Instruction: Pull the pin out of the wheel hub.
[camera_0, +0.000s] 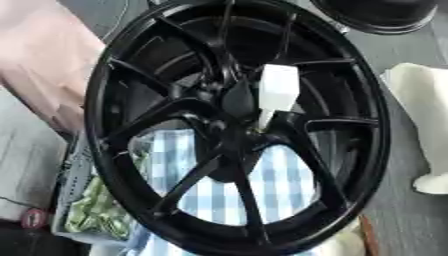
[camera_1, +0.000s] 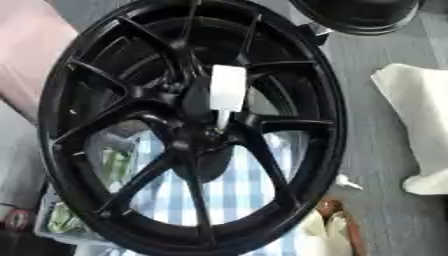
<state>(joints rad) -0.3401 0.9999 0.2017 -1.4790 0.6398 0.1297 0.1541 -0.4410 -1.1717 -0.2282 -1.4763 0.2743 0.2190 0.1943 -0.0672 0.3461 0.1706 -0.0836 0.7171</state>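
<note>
One wheel hub (camera_0: 236, 125), black, multi-spoke, lying roughly flat and filling both views. One pin (camera_0: 278, 92), white block head on a thin shank, seated in the hub centre. Robot hands: none visible, so finger state cannot be told and no position relative to fingers can be given. Behind the spokes: blue-checked cloth (camera_0: 271, 185). Risk, judged: pulling the pin off-axis could jam the shank or rock the hub, since nothing visibly steadies it.
</note>
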